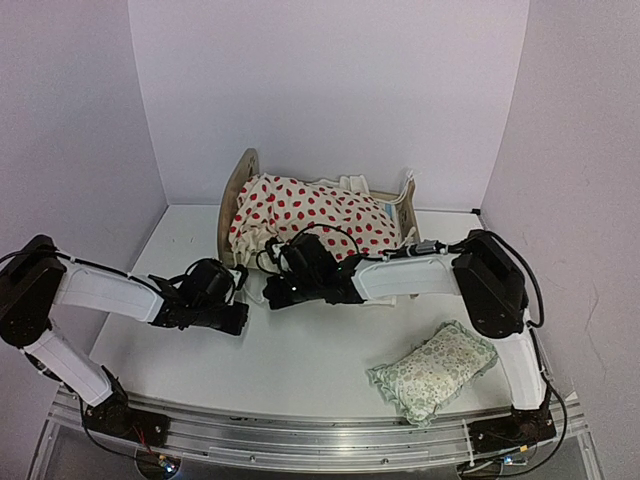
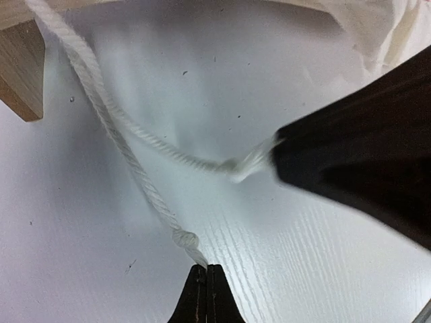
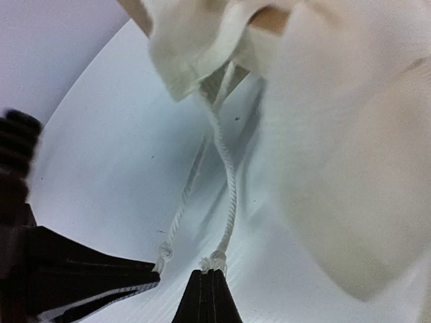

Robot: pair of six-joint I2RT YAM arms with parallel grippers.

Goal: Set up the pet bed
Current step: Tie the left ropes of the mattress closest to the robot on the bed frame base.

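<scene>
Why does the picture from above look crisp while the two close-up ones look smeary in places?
Top view: evenly lit, with only soft shadows under the arms, and sharp throughout. Left wrist view: the white cord is fairly crisp, but the right arm's fingers are a smeared dark shape. Right wrist view: the cream fabric sits very near the lens and is out of focus.

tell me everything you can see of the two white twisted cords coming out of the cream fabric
Two thin white twisted rope cords emerge from the bunched cream fabric and run over the white table. Each ends in a small knot with a frayed tip. The right gripper is shut on one end, the left gripper on the other.
</scene>
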